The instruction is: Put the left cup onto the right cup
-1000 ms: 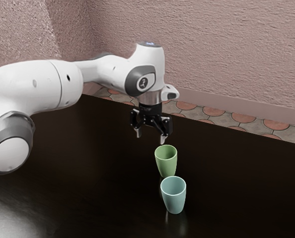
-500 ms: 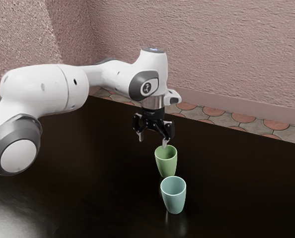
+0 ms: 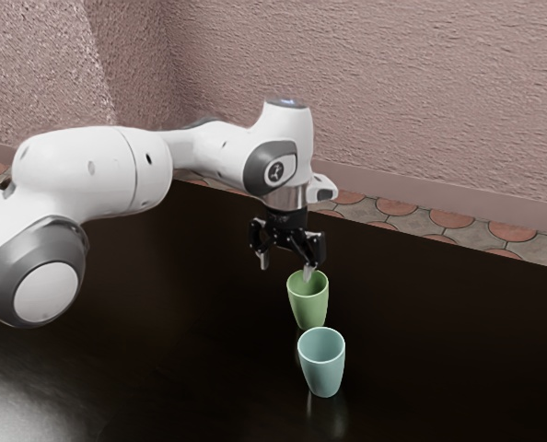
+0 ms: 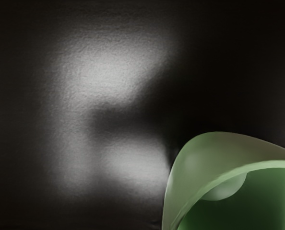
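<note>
A green cup (image 3: pixel 308 297) stands upright on the dark table (image 3: pixel 163 331), with a light blue cup (image 3: pixel 321 361) just in front of it, nearer the camera. My gripper (image 3: pixel 285 264) hangs open right above the green cup's rim on its left side; one fingertip dips just inside the rim, the other hangs outside the cup's wall. Neither finger presses the cup. In the wrist view the green cup (image 4: pixel 229 187) looms close under my hand, its rim and hollow inside showing.
The dark glossy table ends at a tiled floor (image 3: pixel 439 221) below a rough pink wall (image 3: pixel 421 83). My white arm (image 3: pixel 117 184) reaches in from the exterior view's left.
My hand has come down and slightly toward the exterior view's right, from well above the green cup to its rim. Both cups stand where they were.
</note>
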Available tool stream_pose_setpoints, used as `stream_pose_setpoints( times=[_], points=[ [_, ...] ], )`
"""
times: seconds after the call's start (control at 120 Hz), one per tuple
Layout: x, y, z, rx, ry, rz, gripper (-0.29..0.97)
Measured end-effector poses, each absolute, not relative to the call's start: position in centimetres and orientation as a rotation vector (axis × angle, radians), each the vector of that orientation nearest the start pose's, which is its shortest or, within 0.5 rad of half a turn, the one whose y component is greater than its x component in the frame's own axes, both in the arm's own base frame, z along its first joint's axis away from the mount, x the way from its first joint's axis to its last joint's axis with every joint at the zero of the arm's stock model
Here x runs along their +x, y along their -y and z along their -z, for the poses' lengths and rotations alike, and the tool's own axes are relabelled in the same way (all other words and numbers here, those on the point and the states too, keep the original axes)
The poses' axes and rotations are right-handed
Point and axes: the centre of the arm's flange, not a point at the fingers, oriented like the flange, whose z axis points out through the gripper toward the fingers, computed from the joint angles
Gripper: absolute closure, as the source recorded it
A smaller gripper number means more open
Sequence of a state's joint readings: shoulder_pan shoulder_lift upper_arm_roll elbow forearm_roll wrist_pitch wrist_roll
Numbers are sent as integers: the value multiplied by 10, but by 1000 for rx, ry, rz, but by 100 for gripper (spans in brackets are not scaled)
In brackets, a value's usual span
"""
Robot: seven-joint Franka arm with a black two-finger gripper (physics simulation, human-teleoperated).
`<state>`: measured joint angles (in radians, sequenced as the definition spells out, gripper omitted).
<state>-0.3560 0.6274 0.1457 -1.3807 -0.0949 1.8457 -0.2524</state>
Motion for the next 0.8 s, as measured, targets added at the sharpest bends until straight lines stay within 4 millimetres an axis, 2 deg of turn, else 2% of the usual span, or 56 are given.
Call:
stream_pose_setpoints(
  times=[0.508,0.8],
  points=[
    [684,177,-321,-3105,87,-248,3],
    [685,176,-317,-3110,93,-249,14]
  ],
)
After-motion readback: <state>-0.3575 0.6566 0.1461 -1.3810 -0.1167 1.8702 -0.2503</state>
